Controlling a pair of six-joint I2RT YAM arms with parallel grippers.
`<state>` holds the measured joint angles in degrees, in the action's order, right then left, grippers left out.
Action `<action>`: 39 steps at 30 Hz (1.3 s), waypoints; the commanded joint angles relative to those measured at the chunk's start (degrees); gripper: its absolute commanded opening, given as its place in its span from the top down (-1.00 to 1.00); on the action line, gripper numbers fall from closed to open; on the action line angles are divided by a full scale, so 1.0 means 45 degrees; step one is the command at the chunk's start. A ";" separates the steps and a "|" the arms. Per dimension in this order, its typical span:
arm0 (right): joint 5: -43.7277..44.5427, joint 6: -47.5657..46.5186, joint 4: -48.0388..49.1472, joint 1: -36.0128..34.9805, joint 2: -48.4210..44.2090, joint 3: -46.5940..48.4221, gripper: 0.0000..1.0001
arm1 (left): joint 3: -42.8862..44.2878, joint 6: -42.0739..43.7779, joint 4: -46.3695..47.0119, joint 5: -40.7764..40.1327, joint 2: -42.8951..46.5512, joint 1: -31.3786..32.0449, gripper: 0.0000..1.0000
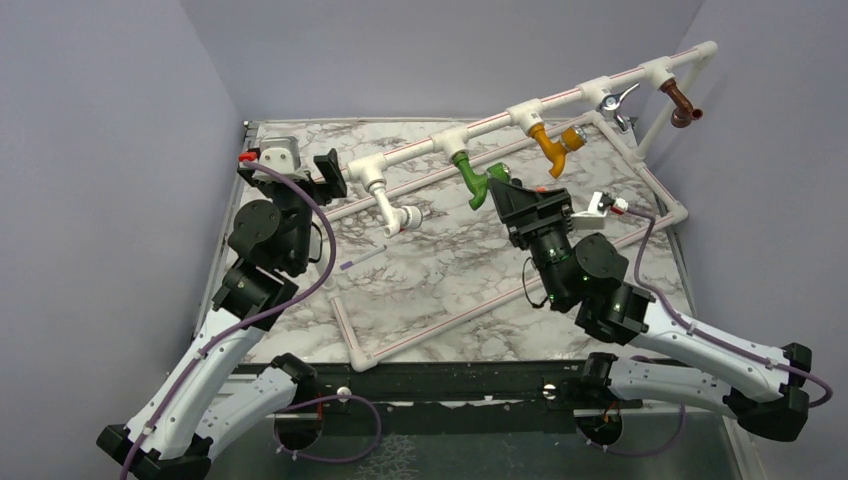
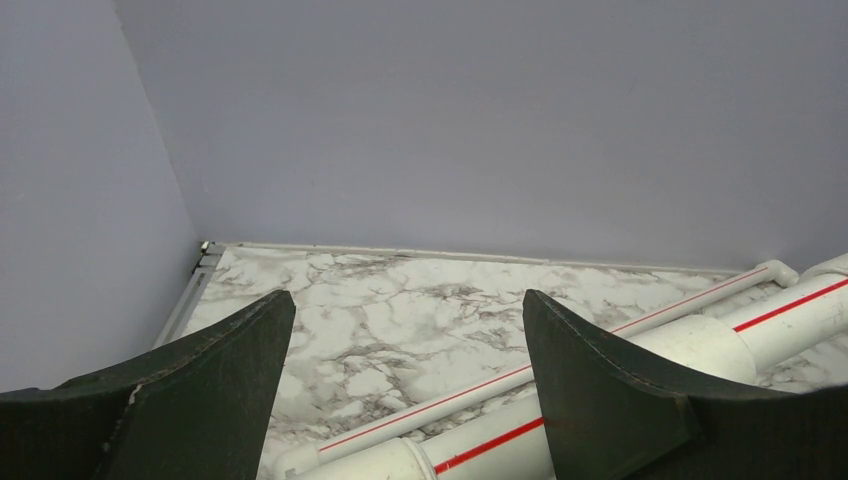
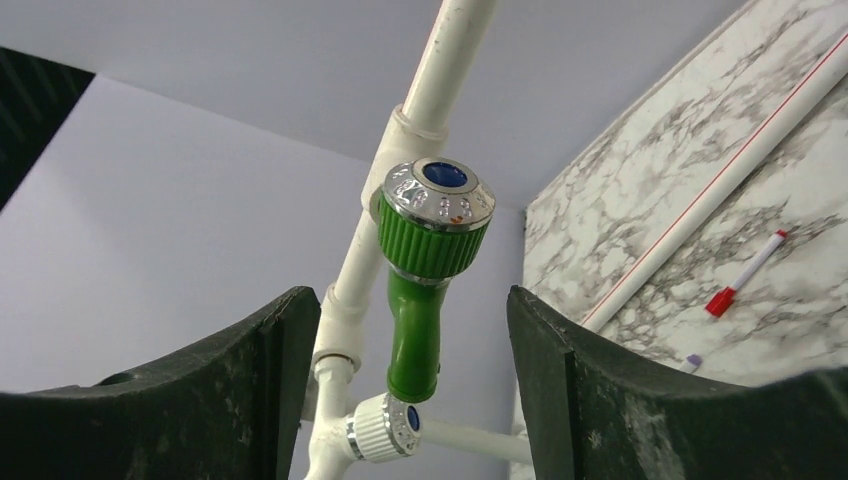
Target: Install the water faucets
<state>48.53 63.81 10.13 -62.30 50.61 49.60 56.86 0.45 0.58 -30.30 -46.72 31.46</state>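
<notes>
right gripper: jaws wide apart, flanking green faucet, gripping nothing. faucet hangs from white pipe frame, silver knob toward wrist camera. left gripper: open, empty, beside frame at far left. we judge green faucet seated, step near done. next: we back right arm off straight, clear of knob, then check 4 other faucets.

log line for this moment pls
left gripper: open, empty | right gripper: open, straddling green faucet, no contact | green faucet: on pipe
</notes>
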 commanded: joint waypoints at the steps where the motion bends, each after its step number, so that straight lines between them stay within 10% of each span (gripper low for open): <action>1: -0.0411 -0.3453 -0.0829 -0.0002 -0.0483 0.0647 -0.46 | -0.0214 -0.0001 -0.1088 0.0504 -0.0357 0.0117 -0.69; 39: -0.7471 -3.0367 -0.4250 -0.0002 -0.1965 0.0781 -0.64 | -0.0214 -0.0002 -0.1086 0.0573 -0.0377 0.0118 -0.69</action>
<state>16.99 -57.87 -10.41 -62.30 41.17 54.00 56.86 0.45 0.62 -30.30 -46.76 31.46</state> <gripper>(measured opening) 0.821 0.847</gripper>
